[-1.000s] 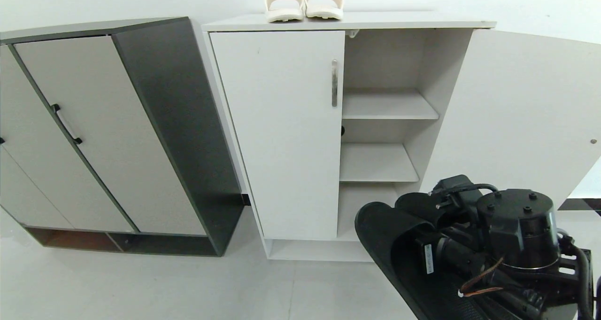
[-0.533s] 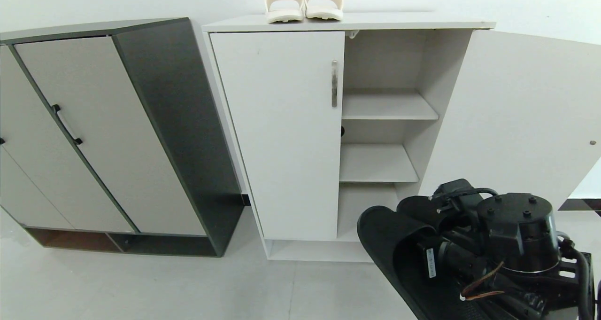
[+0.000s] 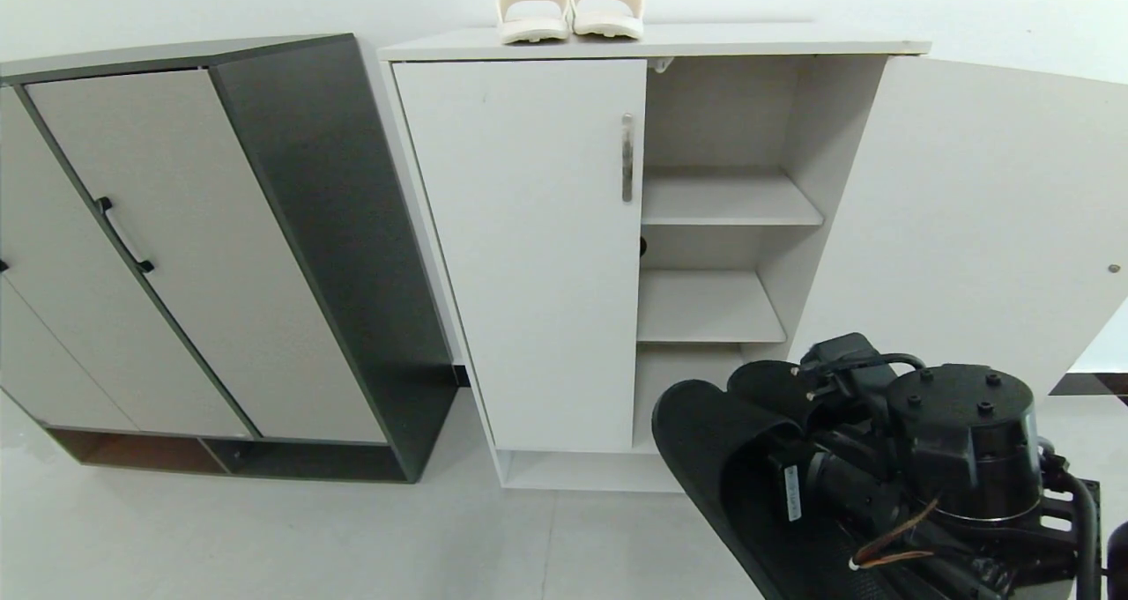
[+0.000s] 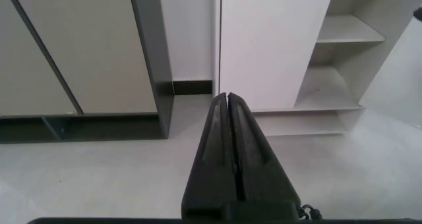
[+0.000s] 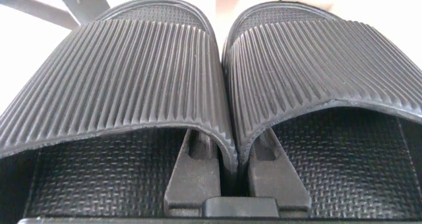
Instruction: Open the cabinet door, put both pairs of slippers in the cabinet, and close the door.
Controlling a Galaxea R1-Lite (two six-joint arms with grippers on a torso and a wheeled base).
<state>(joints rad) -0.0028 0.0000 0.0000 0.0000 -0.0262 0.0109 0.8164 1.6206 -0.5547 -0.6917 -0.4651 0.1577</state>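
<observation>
One step of three looks finished: the white cabinet (image 3: 520, 256) has its door (image 3: 969, 221) swung wide on the side of the right hand (image 5: 231, 174), baring the shelves ahead of that hand. The hand is clamped on the black slippers (image 3: 705, 441). Its fingers (image 5: 194, 171) are tucked under the straps and pinch the two inner edges together, so the pair sits side by side in front of it. The pair is held off the floor, just short of the opening. The lowest shelf (image 3: 683, 375) lies straight ahead of the hand and the upper shelves sit higher than it.

Neither pair is inside yet. The cream slippers (image 3: 570, 8) sit on the cabinet's top, well above and beyond the right hand and over toward the closed half.

The left hand (image 4: 228, 138) is closed on nothing, its fingers pressed flat together. It points nearly level toward the cabinet, well apart from both pairs.

By my reckoning the work is under halfway. The black pair must go onto a shelf, the cream pair must be fetched down and stowed, and the door must be swung back.
</observation>
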